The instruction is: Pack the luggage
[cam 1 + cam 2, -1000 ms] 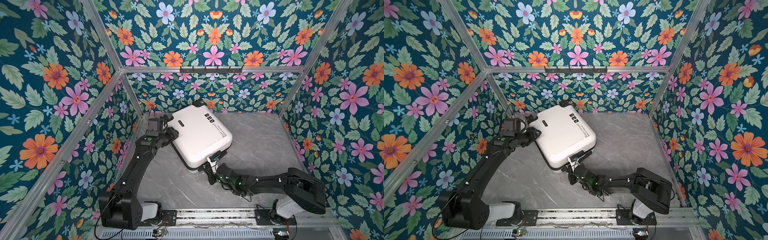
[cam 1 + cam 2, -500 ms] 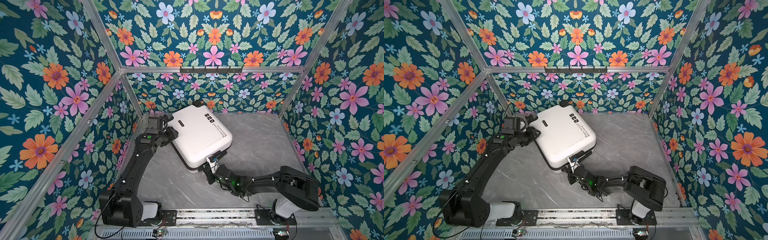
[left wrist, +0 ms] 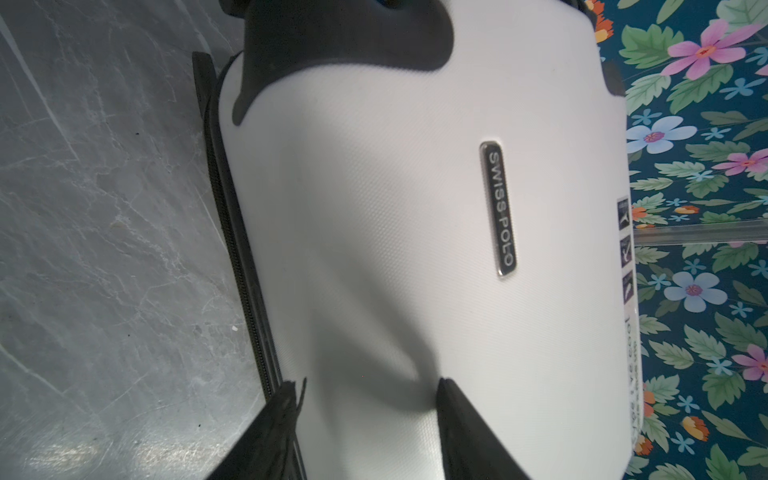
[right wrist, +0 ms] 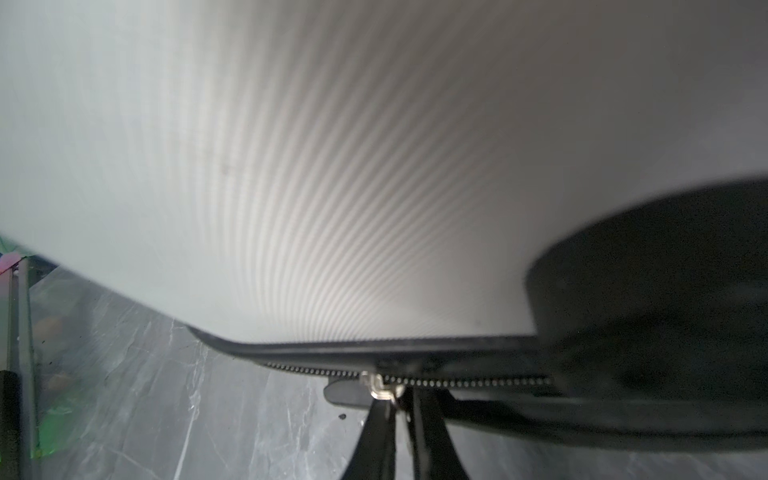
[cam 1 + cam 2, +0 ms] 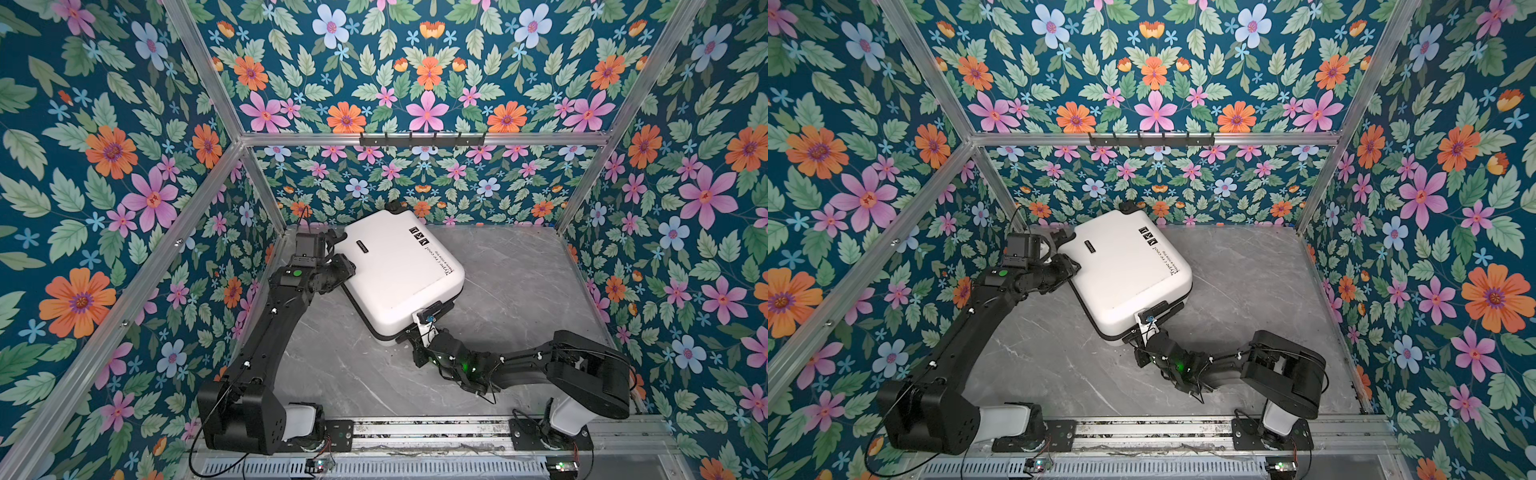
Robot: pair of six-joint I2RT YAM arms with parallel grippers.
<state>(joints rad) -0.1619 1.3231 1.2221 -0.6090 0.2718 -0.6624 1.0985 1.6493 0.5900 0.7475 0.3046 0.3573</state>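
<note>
The white suitcase (image 5: 399, 274) is straddled at its edge by the parted left gripper (image 3: 370, 401) while its zipper pull (image 4: 380, 385) is pinched by the right gripper (image 4: 397, 409).

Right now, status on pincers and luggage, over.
Left pincer astride luggage edge, grip unclear. Right pincer shut on zipper pull. Luggage folded shut, flat on table. Nothing in the way seen.

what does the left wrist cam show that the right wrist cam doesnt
Only left wrist: the SWISS POLO badge and the printed icons on the shell. Only right wrist: the zipper pull, with the right claw pinched on it. Both: the white suitcase, its zipper and the grey floor.
</note>
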